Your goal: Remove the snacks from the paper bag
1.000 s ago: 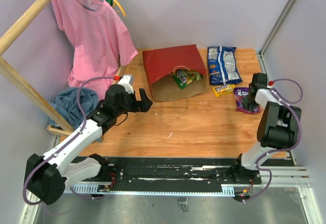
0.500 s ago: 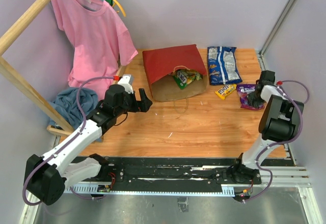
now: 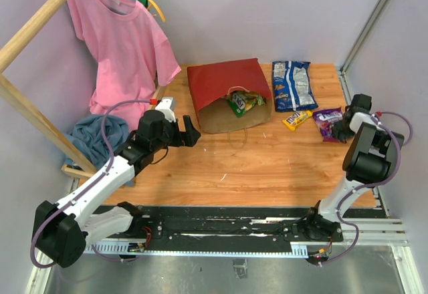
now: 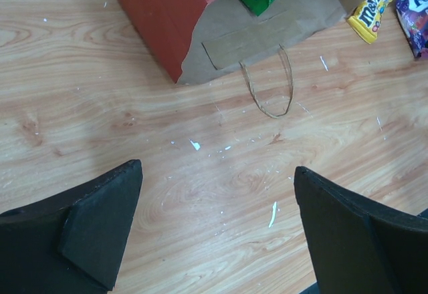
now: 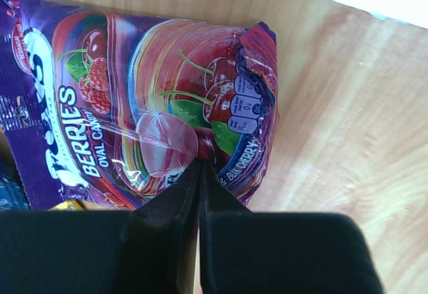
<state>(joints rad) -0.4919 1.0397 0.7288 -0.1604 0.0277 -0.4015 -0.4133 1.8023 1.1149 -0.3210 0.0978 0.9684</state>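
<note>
The tall red paper bag with a brown kraft inside (image 3: 224, 83) is lying on its side at the upper middle of the light wooden table (image 3: 267, 167) in the top view. Its open mouth is facing the lower edge of the frame, and a thin twisted handle (image 4: 267, 90) is resting flat on the wood. A green and yellow glossy packet (image 3: 242, 100) is showing just inside that mouth. Right of the bag, the blue-white cookie bag (image 3: 292, 85) is lying flat, with the small yellow candy pack (image 3: 293, 117) just below it. The purple candy bag (image 3: 328, 121) is lying further right, near the table's right edge. The right gripper (image 5: 199, 174) is pinching the lower edge of the purple candy bag, its black jaws pressed together with only a hairline between them, and the bag's printed face is filling the upper left of the right wrist view. The left gripper (image 4: 215, 170) is hanging over bare wood below and left of the paper bag's mouth, its jaws spread wide and gripping nothing. A pink T-shirt (image 3: 124, 47) is hanging at the upper left of the top view, and a blue cloth heap (image 3: 93, 137) is lying below it at the left edge.
</note>
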